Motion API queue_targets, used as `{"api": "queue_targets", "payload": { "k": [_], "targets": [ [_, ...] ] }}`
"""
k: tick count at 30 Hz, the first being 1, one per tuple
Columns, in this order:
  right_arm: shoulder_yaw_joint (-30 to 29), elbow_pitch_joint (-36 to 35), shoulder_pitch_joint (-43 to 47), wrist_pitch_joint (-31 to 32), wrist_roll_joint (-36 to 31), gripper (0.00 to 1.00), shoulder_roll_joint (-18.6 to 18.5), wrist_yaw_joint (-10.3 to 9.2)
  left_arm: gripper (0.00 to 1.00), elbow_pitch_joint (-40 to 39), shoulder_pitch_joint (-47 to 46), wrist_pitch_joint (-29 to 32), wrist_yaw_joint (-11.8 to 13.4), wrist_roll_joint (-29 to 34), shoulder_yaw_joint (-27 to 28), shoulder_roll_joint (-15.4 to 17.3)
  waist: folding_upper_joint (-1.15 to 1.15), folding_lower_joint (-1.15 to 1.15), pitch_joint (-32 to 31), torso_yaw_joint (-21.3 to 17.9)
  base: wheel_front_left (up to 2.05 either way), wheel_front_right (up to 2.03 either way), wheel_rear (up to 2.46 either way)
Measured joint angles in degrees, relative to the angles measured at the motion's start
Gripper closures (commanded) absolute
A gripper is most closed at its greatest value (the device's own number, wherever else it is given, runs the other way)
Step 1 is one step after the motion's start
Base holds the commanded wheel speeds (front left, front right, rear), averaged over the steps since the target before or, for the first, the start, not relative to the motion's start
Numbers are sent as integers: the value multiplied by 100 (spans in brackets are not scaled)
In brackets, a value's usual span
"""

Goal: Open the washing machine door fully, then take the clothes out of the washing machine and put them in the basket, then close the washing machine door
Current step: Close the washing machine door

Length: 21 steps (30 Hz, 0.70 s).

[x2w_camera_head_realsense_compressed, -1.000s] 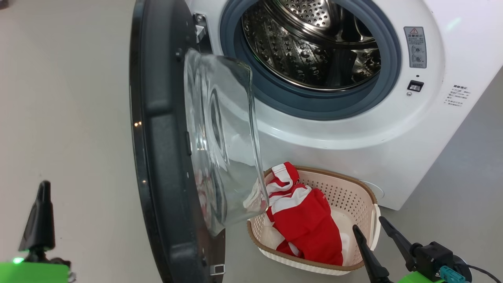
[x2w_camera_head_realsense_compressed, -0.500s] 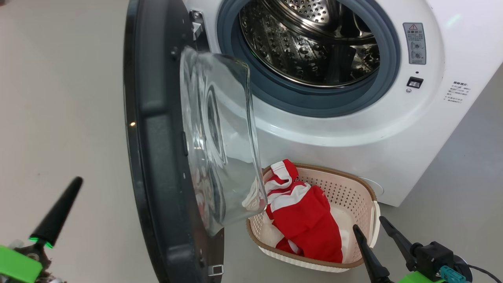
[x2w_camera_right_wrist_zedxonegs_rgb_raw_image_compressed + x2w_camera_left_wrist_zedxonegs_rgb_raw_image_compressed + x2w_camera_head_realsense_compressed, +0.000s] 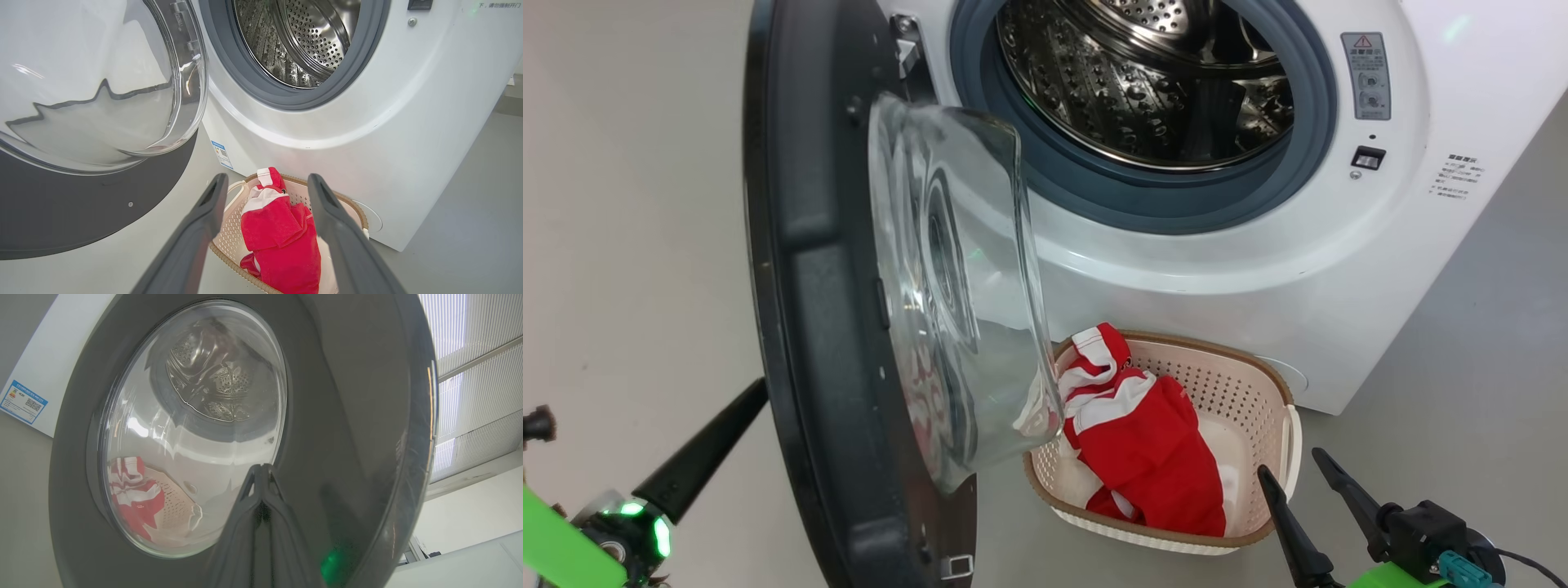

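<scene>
The left hand (image 3: 753,394) has its two fingers pressed together on nothing, the tip aimed at the outer face of the washing machine door (image 3: 809,245); whether it touches cannot be told. The right hand (image 3: 1290,465) hangs spread wide and empty just beside the basket (image 3: 1245,384), where the clothes (image 3: 1152,441) lie heaped. The door stands swung out from the washing machine (image 3: 1258,269), and the part of the drum (image 3: 1143,82) that shows looks bare, so closing seems the step in hand. The door will likely handle as a stiff, weighty hinged slab. Its glossy ring looks slippery and the glass bowl is breakable, so a flat push on the black ring near the free edge, far from the hinge, suits best.
</scene>
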Motion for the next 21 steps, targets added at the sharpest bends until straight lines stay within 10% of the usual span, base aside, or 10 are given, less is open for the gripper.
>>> {"api": "queue_targets", "payload": {
  "k": [21],
  "targets": [
    [3, 2, -7, 0, 0, 0, 16, 0, 100, -342, -53, 818, 0, -140, 185, -358, 0, 0, -5, -204, 0, 0, 0]
  ]
}}
